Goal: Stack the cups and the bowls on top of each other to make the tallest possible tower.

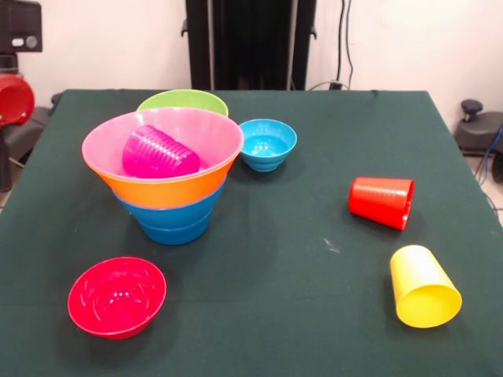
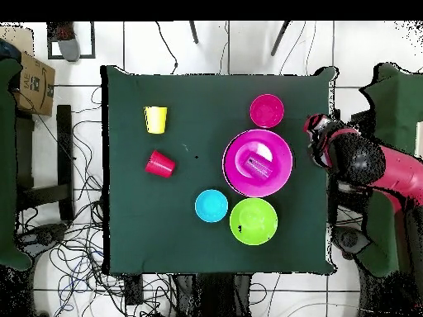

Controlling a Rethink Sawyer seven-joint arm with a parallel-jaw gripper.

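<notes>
The tower stands left of centre: blue bowls [image 1: 174, 224] at the base, the orange bowl [image 1: 169, 192] above, and the pink bowl [image 1: 102, 145] on top. The purple cup [image 1: 157, 153] lies on its side inside the pink bowl and also shows in the overhead view [image 2: 259, 167]. The green bowl [image 1: 182, 100] stands behind the tower, with the light-blue bowl [image 1: 267, 144] beside it. The red bowl [image 1: 116, 296] sits at the front left. The red cup [image 1: 381, 202] and the yellow cup [image 1: 423, 285] lie on their sides at the right. My gripper [image 2: 317, 132] is drawn back at the table's edge, beside the tower.
The arm [image 2: 363, 165] lies off the table's side; a red part of it [image 1: 12, 98] shows at the left edge. The pedestal [image 1: 250, 43] stands behind the table. A cardboard box [image 2: 31, 81] and cables lie on the floor.
</notes>
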